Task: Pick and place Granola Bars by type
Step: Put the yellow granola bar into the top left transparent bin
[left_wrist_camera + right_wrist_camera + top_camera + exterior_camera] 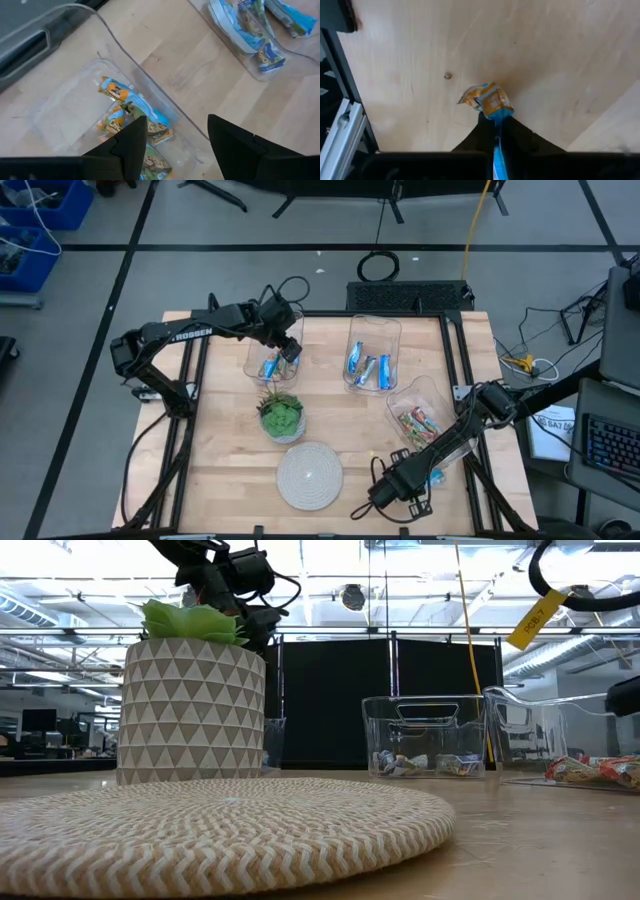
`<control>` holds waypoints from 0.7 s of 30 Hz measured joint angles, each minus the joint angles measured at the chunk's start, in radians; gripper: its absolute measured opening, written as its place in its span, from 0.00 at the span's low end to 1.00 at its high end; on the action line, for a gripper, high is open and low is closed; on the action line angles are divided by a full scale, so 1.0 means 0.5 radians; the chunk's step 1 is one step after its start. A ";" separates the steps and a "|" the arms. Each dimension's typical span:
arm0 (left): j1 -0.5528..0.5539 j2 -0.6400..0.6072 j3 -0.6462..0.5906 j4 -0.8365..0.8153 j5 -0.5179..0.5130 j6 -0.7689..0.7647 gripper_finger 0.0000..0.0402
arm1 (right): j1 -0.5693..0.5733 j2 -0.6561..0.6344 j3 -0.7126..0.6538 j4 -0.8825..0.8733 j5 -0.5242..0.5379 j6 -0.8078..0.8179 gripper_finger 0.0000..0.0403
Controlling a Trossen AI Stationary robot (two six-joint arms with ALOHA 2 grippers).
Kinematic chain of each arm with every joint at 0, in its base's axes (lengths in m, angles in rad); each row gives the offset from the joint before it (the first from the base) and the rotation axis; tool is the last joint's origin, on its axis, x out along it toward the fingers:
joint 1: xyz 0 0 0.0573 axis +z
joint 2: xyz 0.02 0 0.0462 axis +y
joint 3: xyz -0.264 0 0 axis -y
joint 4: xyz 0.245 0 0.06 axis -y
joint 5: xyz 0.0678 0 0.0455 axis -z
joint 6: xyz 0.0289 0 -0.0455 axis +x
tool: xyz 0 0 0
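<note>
Left gripper [175,137]: fingers [131,142] apart, empty, over a clear bin [107,75].
Bin contents: blue-and-orange granola bars [135,120].
Second bin [235,45]: blue bars [260,45] inside.
Surface [200,75]: pale wood.

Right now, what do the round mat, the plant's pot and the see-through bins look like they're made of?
The round mat looks like coiled woven rope, matte, with spiral ridges showing. The pot seems ceramic or moulded plastic, hard to say which, with a matte raised triangle pattern. The bins appear to be clear glossy plastic: bars and room show through, and the edges catch light.
</note>
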 joint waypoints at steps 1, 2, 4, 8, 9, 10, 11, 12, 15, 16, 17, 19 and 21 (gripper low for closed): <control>0.000 0.000 0.000 0.000 0.015 -0.015 0.53 | -0.001 0.000 0.001 -0.011 -0.002 0.014 0.03; 0.000 0.000 0.000 0.000 0.037 -0.021 0.53 | -0.005 0.000 0.008 -0.037 -0.001 0.034 0.02; 0.000 -0.024 -0.003 -0.004 0.109 -0.024 0.53 | -0.019 0.001 0.041 -0.090 -0.001 0.068 0.01; 0.001 -0.129 -0.003 -0.004 0.228 0.020 0.53 | -0.075 -0.077 0.207 -0.205 0.038 0.094 0.00; 0.002 -0.170 -0.003 -0.008 0.245 0.033 0.53 | -0.096 -0.111 0.261 -0.226 0.077 0.109 0.00; 0.002 -0.221 -0.003 -0.007 0.265 0.051 0.53 | -0.122 -0.143 0.322 -0.247 0.119 0.126 0.00; 0.003 -0.278 -0.003 -0.004 0.285 0.073 0.53 | -0.147 -0.182 0.378 -0.262 0.175 0.147 0.00; 0.005 -0.341 -0.003 -0.001 0.312 0.104 0.53 | -0.176 -0.221 0.438 -0.281 0.243 0.179 0.00; -0.004 -0.531 -0.003 0.022 0.441 0.189 0.53 | -0.267 -0.373 0.611 -0.300 0.465 0.285 0.00; -0.014 -0.590 -0.003 0.031 0.491 0.191 0.53 | -0.298 -0.430 0.664 -0.283 0.541 0.308 0.00; -0.031 -0.641 -0.003 0.064 0.534 0.184 0.53 | -0.326 -0.487 0.712 -0.255 0.636 0.337 0.00; -0.086 -0.721 -0.002 0.182 0.590 0.141 0.53 | -0.404 -0.589 0.776 -0.136 0.847 0.374 0.00; -0.170 -0.763 -0.002 0.318 0.631 0.129 0.53 | -0.498 -0.688 0.783 0.093 1.018 0.380 0.00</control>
